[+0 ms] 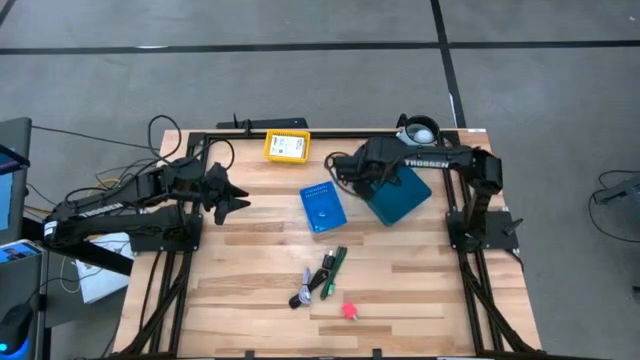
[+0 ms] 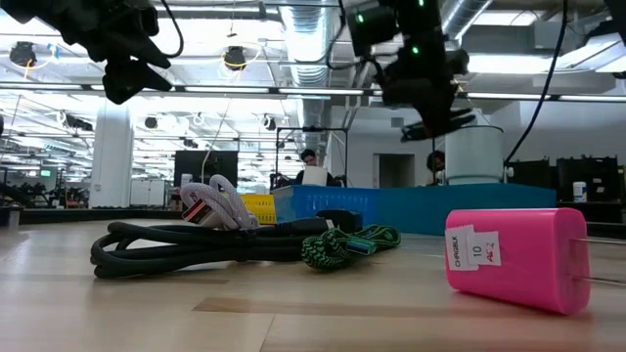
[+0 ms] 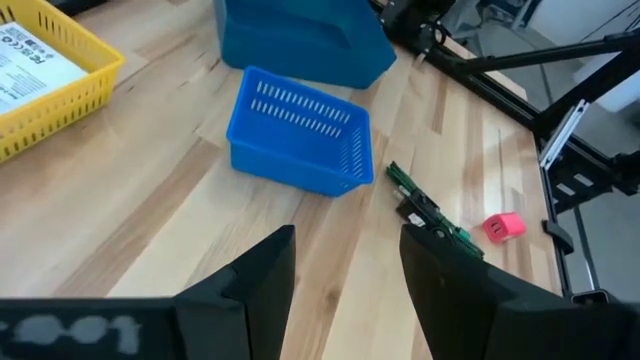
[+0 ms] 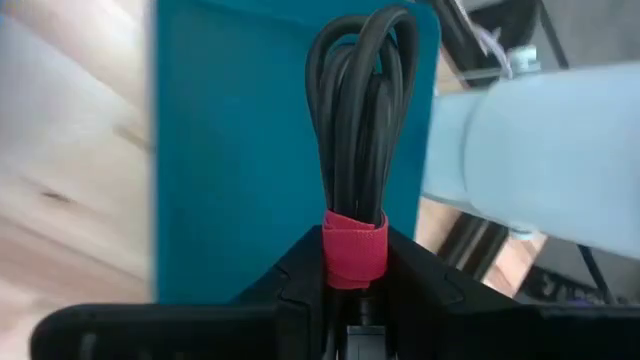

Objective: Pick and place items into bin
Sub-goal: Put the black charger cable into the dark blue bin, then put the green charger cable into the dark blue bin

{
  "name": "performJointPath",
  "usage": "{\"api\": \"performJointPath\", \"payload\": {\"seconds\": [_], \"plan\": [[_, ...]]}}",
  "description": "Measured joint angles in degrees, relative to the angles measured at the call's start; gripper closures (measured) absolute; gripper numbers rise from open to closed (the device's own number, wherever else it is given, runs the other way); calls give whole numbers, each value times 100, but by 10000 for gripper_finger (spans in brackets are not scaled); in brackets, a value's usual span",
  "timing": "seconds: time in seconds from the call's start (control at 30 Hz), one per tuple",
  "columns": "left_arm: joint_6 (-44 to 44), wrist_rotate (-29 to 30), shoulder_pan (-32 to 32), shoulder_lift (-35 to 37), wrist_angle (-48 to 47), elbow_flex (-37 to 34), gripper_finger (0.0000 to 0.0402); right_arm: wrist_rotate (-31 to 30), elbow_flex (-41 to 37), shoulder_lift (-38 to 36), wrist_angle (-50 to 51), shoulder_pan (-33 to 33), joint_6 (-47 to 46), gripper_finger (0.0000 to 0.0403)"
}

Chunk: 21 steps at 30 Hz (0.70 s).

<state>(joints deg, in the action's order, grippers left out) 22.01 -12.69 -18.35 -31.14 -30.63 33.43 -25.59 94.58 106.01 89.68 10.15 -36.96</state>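
Note:
My right gripper (image 4: 355, 262) is shut on a coiled black cable (image 4: 355, 120) bound by a red strap, above the teal bin (image 1: 405, 197). My left gripper (image 3: 345, 270) is open and in the air over the table's left part (image 1: 237, 200), touching nothing. On the near middle of the table lie a black cable (image 2: 196, 244), a green braided cable (image 2: 342, 244) and a grey-white cable (image 2: 210, 203), bunched together (image 1: 322, 275). A pink block with a white label (image 2: 518, 256) lies beside them (image 1: 349, 310). My right gripper pinches the coiled black cable between its two fingers at the red strap (image 4: 354, 248) near one end of the bundle. The several loops stick out past the fingertips, along the fingers. The bundle is lifted clear, with the teal bin's floor (image 4: 230, 150) behind it.
A blue slotted basket (image 1: 322, 207) sits mid-table next to the teal bin. A yellow basket holding a white printed card (image 1: 287, 147) is at the far edge. A white cylinder (image 1: 420, 130) stands behind the teal bin. Bare wood lies on the near left.

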Motion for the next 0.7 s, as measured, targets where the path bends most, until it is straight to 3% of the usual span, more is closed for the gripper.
{"api": "performJointPath", "payload": {"seconds": [0.27, 0.37, 0.7], "plan": [[36, 0, 2, 0, 4, 0, 230, 997, -1130, -260, -1311, 563, 819, 335], [48, 0, 0, 0, 4, 0, 230, 1111, -1501, -279, -1633, 602, 904, 331], [121, 15, 0, 1, 11, 0, 230, 709, -1971, -281, -1771, 368, 854, 217]]}}
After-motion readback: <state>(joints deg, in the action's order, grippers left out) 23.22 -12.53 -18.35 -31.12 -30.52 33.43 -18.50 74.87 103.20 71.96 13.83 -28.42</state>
